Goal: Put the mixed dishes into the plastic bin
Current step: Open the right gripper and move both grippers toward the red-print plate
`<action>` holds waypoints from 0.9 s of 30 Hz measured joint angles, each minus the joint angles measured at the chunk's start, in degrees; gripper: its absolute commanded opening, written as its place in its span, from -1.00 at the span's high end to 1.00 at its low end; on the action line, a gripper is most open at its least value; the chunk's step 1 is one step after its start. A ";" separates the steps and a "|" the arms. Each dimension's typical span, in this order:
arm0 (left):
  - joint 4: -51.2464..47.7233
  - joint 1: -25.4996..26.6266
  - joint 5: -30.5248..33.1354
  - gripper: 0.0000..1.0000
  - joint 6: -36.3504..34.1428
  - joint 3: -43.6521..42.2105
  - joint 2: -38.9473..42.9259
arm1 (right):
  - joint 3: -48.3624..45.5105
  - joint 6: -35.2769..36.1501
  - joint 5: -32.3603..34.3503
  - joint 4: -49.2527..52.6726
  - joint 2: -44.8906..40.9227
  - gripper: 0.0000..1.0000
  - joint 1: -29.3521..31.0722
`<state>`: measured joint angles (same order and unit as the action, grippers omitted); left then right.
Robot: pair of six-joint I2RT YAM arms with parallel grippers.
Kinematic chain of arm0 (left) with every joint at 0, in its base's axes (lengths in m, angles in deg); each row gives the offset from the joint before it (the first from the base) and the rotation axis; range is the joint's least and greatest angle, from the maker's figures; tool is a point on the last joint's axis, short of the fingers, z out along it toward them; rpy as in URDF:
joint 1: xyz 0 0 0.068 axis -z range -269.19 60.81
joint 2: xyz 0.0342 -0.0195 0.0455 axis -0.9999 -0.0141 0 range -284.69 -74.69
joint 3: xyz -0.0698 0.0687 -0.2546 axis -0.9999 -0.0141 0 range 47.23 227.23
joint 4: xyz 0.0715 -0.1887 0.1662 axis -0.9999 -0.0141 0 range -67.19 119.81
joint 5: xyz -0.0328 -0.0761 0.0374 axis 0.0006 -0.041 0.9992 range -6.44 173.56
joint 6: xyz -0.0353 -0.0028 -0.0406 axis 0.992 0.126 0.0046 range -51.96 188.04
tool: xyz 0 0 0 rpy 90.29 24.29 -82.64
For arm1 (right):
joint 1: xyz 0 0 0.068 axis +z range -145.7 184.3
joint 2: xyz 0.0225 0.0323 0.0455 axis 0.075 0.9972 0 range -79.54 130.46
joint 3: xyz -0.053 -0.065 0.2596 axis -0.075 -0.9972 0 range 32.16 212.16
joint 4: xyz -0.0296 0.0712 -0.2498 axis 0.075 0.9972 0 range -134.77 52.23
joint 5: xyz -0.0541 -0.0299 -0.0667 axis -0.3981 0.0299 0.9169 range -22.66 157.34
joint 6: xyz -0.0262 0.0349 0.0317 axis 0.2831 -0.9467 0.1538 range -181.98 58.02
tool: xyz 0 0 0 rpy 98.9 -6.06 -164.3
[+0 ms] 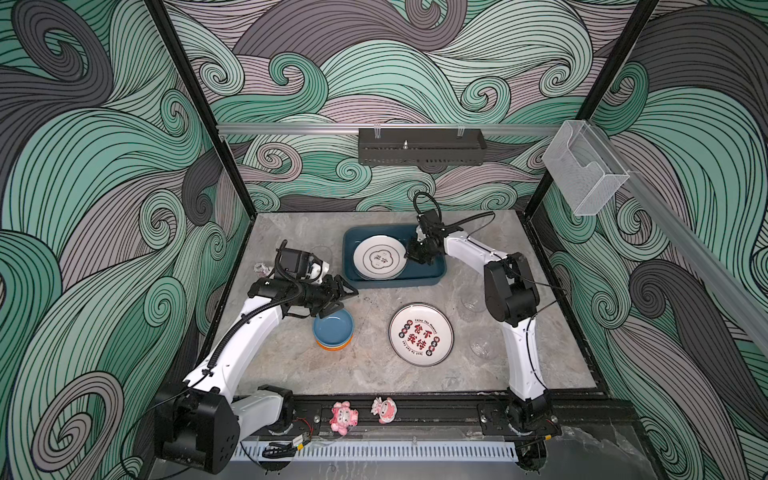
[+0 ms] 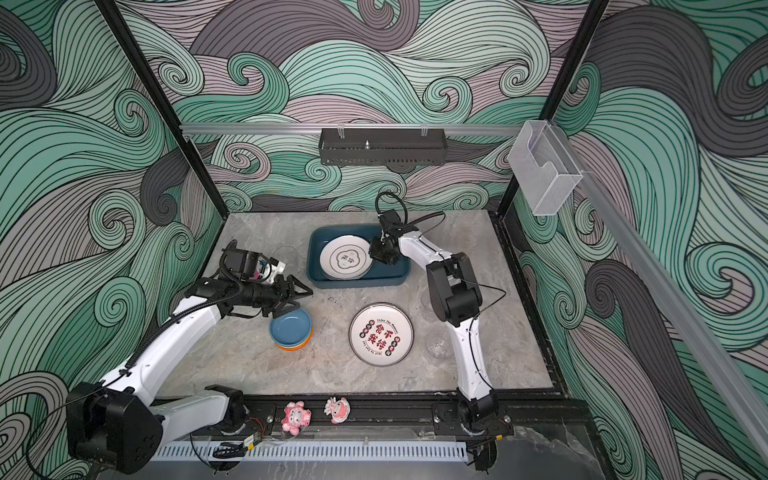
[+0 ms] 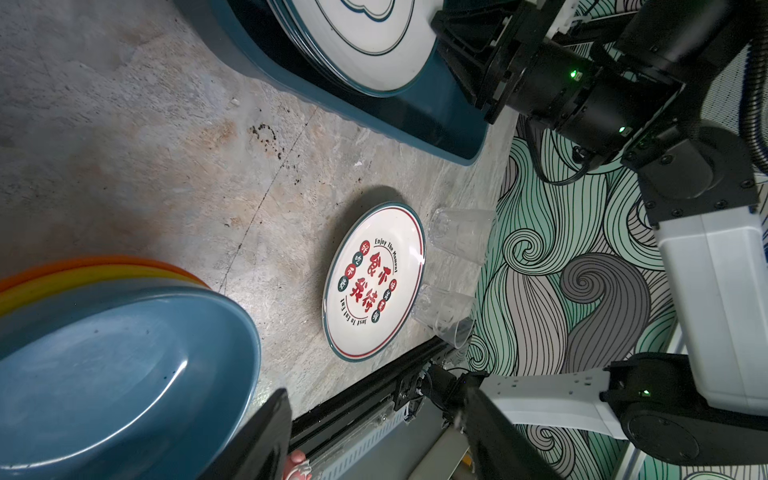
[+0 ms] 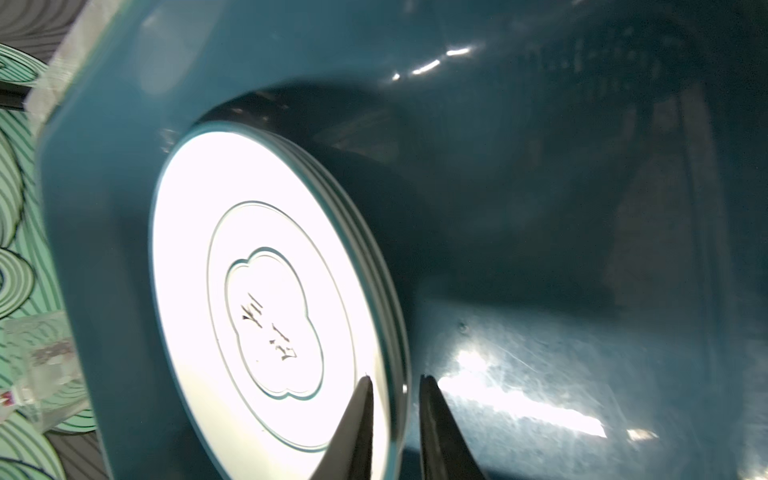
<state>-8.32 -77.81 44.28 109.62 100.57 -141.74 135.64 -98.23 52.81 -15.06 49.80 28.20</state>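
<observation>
Plate (image 1: 379, 257) sits on the stack in the bin, its rim between the right gripper's parted fingers; left gripper (image 1: 350, 300) open above bowls (image 1: 332, 328).

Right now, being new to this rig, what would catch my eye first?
The swirling green-and-grey wave walls surround everything. At the back, white plates sit stacked in the teal bin, the right gripper straddling the top plate's rim. Nearer, a red-lettered plate lies right of a blue-topped bowl stack by the open left gripper.

white arm links (image 1: 519, 357), black joints (image 1: 511, 291), ribbed black cables (image 1: 242, 321), small green lights (image 3: 574, 74).
</observation>
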 measured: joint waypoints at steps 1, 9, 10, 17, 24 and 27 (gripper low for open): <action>0.02 0.00 0.00 -0.37 0.00 0.00 0.00 | 0.11 0.13 0.26 0.37 0.00 0.55 0.02; 0.44 0.00 -0.17 -0.37 0.02 -1.01 -0.02 | 0.66 1.36 1.60 1.62 -0.09 0.55 0.26; 0.46 0.00 -0.17 -0.38 0.02 -1.09 -0.02 | 0.66 1.44 1.70 1.73 -0.13 0.54 0.31; 0.46 0.00 -0.17 -0.38 0.00 -1.09 -0.02 | -2.80 2.91 3.34 2.86 -6.45 0.49 0.31; -2.08 0.00 0.11 -0.30 -1.64 -0.04 -0.33 | -8.83 4.42 3.65 3.93 -18.27 0.49 0.31; -3.52 0.00 0.15 -0.24 -2.89 1.81 -1.36 | -13.38 5.05 3.28 4.07 -24.02 0.48 0.31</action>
<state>-11.83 -77.81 44.43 106.74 102.39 -143.10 122.26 -93.18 56.09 -10.99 25.78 28.51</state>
